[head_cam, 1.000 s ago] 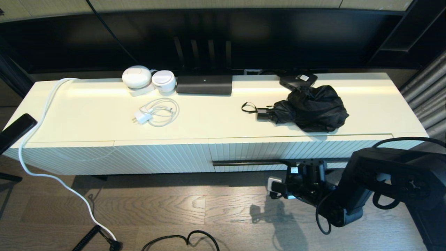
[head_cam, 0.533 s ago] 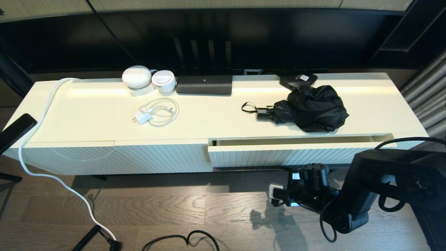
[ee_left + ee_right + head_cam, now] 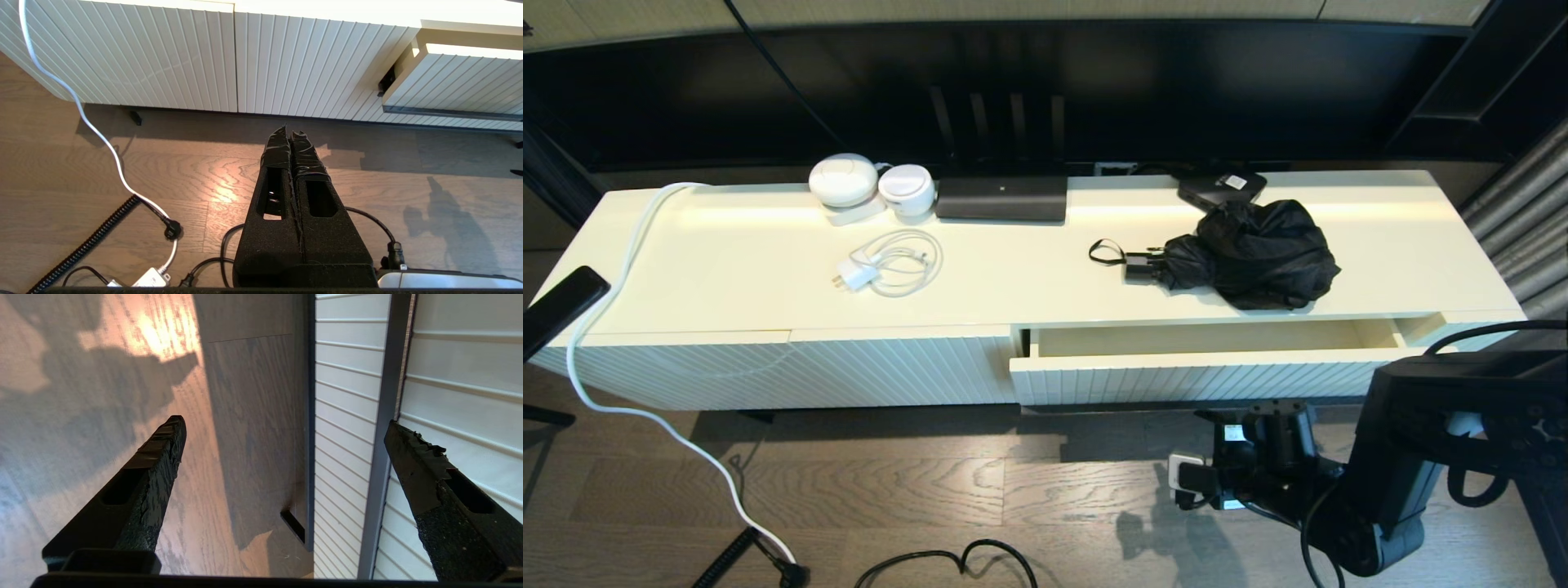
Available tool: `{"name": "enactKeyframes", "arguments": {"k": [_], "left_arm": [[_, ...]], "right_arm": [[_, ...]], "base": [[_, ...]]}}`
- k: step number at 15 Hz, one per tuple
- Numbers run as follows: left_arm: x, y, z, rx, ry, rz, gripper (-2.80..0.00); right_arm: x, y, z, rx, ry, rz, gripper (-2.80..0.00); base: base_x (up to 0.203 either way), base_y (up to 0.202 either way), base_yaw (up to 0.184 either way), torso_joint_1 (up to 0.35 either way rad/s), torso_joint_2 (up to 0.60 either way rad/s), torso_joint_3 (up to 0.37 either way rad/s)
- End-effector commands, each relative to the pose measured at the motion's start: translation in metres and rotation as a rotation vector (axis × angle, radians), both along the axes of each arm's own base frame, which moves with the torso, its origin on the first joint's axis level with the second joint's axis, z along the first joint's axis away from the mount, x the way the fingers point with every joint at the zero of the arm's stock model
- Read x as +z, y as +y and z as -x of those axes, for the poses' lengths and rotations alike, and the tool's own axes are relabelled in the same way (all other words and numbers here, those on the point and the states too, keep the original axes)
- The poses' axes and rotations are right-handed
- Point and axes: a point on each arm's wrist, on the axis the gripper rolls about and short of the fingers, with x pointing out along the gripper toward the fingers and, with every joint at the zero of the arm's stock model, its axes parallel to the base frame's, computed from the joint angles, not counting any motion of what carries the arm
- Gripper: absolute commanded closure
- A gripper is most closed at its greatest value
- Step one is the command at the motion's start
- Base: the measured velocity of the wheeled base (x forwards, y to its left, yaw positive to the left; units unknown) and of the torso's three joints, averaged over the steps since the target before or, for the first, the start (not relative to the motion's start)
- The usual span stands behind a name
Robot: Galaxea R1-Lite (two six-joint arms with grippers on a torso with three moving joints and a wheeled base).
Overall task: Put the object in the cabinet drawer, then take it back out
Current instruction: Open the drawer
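Now the right gripper (image 3: pixel 1262 412), fingers spread wide and empty, hooks the handle (image 3: pixel 384 457) below the half-open drawer (image 3: pixel 1201 377): pull straight, level, until fully open. Farther back, the umbrella (image 3: pixel 1254 253) lies near the cabinet top's (image 3: pixel 1029 282) front edge.

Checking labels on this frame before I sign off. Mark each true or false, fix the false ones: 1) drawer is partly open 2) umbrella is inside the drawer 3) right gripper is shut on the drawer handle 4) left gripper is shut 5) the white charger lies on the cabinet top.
1) True. The cabinet drawer is pulled partly out, its cream inside showing.
2) False. The umbrella lies on the cabinet top, behind the drawer opening; nothing shows inside the drawer.
3) False. The right gripper is open and holds nothing; one finger stands against the handle bar, the other over the floor.
4) True. The left gripper is shut, parked low over the floor.
5) True. The white charger with its coiled cable lies on the cabinet top, left of the umbrella.
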Motion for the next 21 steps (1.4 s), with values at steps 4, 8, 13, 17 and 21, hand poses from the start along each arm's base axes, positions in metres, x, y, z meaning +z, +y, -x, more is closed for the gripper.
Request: {"name": "enactKeyframes", "arguments": {"k": [4,8,13,17,21], "left_arm": [[0.0,0.0,0.0,0.0,-0.001,0.001,0.0],[0.0,0.0,0.0,0.0,-0.001,0.001,0.0],[0.0,0.0,0.0,0.0,-0.001,0.001,0.0],[0.0,0.0,0.0,0.0,-0.001,0.001,0.0],[0.0,0.0,0.0,0.002,-0.001,0.001,0.0]], "right_arm": [[0.013,0.0,0.017,0.019,-0.016,0.001,-2.8],[0.071,-0.002,0.038,0.032,-0.141,-0.046,-2.8],[0.135,-0.023,0.093,0.001,-0.231,-0.066,-2.8],[0.185,-0.043,0.14,-0.044,-0.201,-0.036,-2.8],[0.233,-0.047,0.144,-0.1,-0.159,-0.054,-2.8]], "base": [[0.0,0.0,0.0,0.0,0.0,0.0],[0.0,0.0,0.0,0.0,0.0,0.0],[0.0,0.0,0.0,0.0,0.0,0.0],[0.0,0.0,0.0,0.0,0.0,0.0],[0.0,0.0,0.0,0.0,0.0,0.0]]}}
